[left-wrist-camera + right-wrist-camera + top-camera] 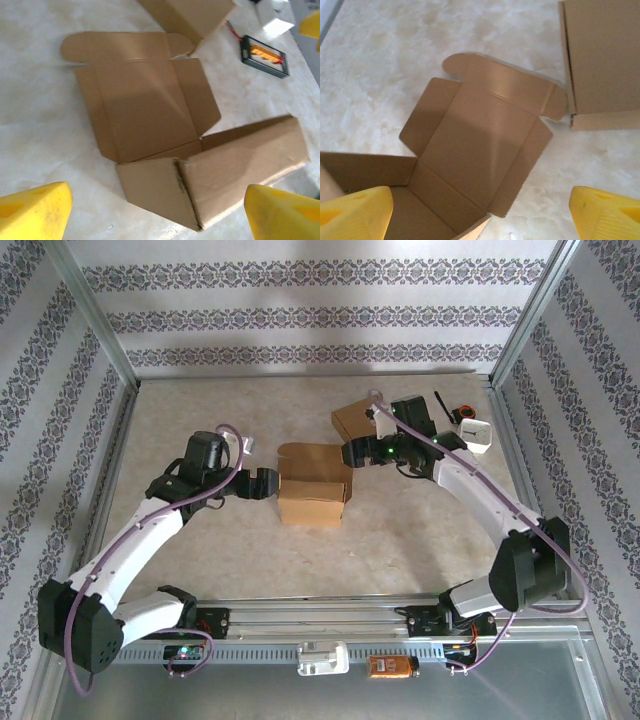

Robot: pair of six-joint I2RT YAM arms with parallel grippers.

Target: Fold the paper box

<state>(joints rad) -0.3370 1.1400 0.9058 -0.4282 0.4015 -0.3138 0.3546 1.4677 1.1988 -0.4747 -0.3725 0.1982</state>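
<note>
The brown paper box (313,485) sits mid-table with its body standing and its lid (314,457) folded back flat on the table. My left gripper (262,483) is open just left of the box. In the left wrist view its yellow fingers (35,212) frame the near corner of the box body (215,175), and the lid (145,105) lies beyond. My right gripper (352,453) is open at the lid's right edge. Its fingers (605,212) hang above the lid panel (485,135) and its side flaps. Neither gripper holds anything.
A second, closed brown box (355,420) stands behind the right gripper, also seen in both wrist views (190,15) (602,60). A black device with an orange display (264,54) and a white object (478,432) lie at the far right. Patterned walls surround the table.
</note>
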